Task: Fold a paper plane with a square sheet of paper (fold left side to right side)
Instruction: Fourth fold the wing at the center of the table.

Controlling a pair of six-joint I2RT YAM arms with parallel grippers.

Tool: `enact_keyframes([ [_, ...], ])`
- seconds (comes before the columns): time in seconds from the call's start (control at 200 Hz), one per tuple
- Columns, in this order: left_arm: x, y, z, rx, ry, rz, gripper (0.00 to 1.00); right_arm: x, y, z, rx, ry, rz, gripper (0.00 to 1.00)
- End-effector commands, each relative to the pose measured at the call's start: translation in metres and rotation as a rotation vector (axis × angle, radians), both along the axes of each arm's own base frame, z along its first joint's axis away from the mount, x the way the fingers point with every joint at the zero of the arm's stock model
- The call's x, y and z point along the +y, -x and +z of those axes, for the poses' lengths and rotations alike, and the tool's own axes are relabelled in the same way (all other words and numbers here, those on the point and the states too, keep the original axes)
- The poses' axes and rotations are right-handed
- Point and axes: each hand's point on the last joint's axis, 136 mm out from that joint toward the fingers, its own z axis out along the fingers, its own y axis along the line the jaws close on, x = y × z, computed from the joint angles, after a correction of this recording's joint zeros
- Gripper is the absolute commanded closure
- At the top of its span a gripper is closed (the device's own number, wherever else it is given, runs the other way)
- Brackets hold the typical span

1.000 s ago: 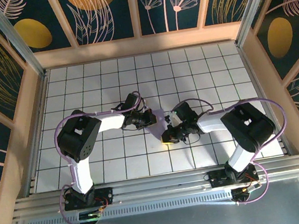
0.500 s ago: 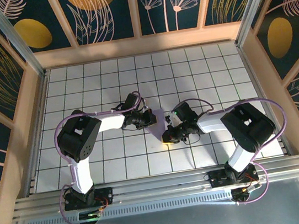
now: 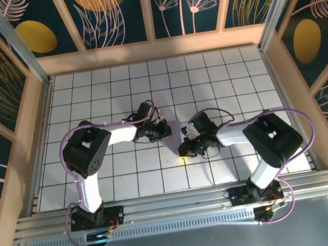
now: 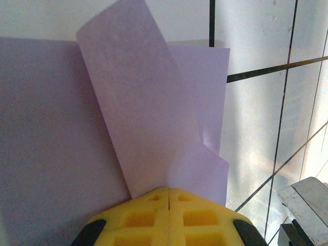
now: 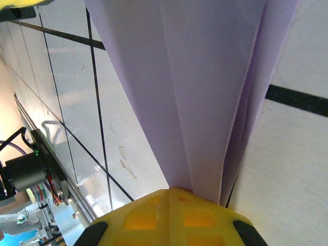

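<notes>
The square sheet of paper is folded into a long, pale lavender paper plane [image 5: 205, 77] with stacked layers. These layers narrow toward my right gripper [image 5: 169, 190], whose yellow jaws are shut on that end. In the left wrist view the paper plane [image 4: 143, 113] has a flap standing up over a flat part. It rises from the tip of my left gripper [image 4: 169, 192], which is shut on it. From above, the left gripper [image 3: 166, 130] and right gripper [image 3: 184, 152] are a little apart at mid-table, the right one nearer the front edge. The paper between them is plainly visible there.
The white grid-tiled table [image 3: 218, 72] stretches around both arms. Wooden walls [image 3: 154, 50] and metal posts fence it in. A grey part of the right arm [image 4: 307, 205] sits close to the left jaws. The left arm's base [image 5: 31, 171] lies at the near edge.
</notes>
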Motion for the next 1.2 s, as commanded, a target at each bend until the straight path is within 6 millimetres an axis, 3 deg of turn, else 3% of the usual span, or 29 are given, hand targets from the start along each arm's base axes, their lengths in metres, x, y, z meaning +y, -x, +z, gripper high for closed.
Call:
enact_keyframes([
  [0.0, 0.031, 0.018, -0.039, 0.086, -0.16, 0.031, 1.0, -0.009, 0.013, -0.011, 0.024, 0.048, 0.009, 1.0],
  [0.621, 0.031, 0.015, -0.039, 0.081, -0.167, 0.036, 1.0, -0.022, 0.026, -0.022, 0.056, 0.111, 0.02, 1.0],
  [0.931, 0.031, 0.015, -0.04, 0.083, -0.171, 0.038, 1.0, -0.031, 0.048, -0.024, 0.099, 0.107, 0.037, 1.0],
  [1.051, 0.03, 0.014, -0.039, 0.081, -0.167, 0.039, 1.0, -0.029, 0.05, -0.013, 0.085, 0.076, 0.041, 1.0],
  [1.196, 0.028, 0.013, -0.036, 0.077, -0.162, 0.037, 1.0, -0.021, 0.038, 0.02, 0.015, -0.007, 0.044, 1.0],
])
